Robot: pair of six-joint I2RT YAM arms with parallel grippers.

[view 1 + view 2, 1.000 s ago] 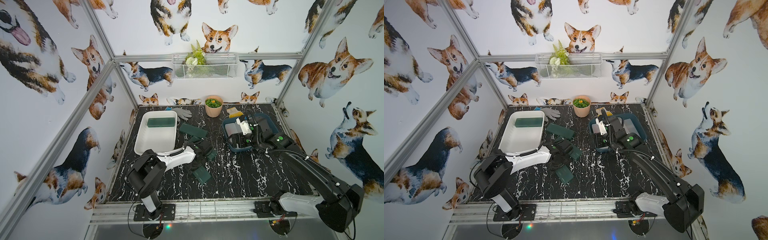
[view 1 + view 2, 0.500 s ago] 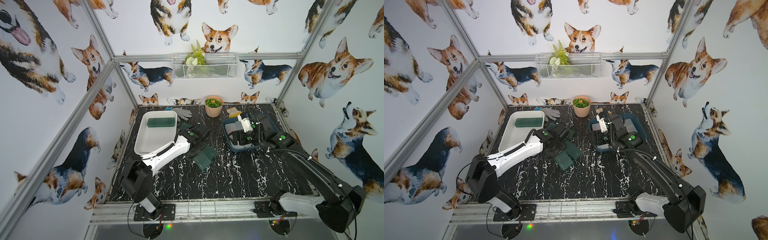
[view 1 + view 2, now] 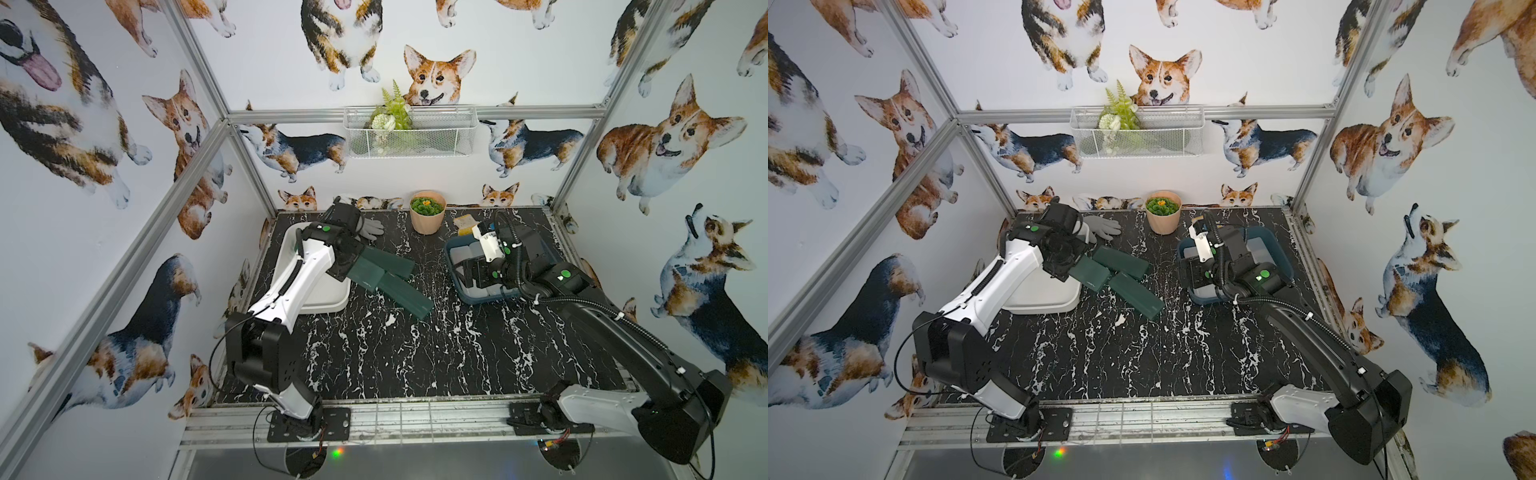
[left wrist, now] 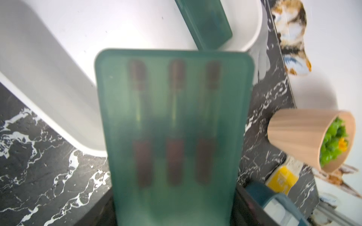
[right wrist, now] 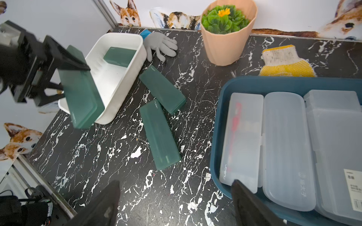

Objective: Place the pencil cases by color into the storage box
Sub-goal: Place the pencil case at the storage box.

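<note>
In a top view the left gripper (image 3: 348, 258) is clamped on one short end of the held green case (image 3: 369, 272). The case juts out, tilted, from the side of the white tub (image 3: 322, 301) over the black table (image 3: 415, 353). Two more green ones lie flat on the table close by: the far loose case (image 3: 392, 264) and the near loose case (image 3: 409, 296). The right gripper (image 3: 478, 272) hangs above the teal tub (image 3: 451, 259).

The left wrist view is blurred and mostly filled by the held green case. Three dark pen-like shapes seem to lie inside it, though I cannot be sure. Behind it is the white tub's floor with one stored green case (image 4: 207, 23).

In the right wrist view the right gripper's jaws stand wide apart with nothing between them, at the teal tub's near rim. Frosted clear cases (image 5: 286, 146) lie side by side inside it.

The cases look like light, stiff, smooth plastic, so they should not bend but may slip or pivot in a pinch. Loose contents could shift the balance. For a loose one, gripping across the narrow width near an end, as here, looks workable, and closer to the middle would droop less.
</note>
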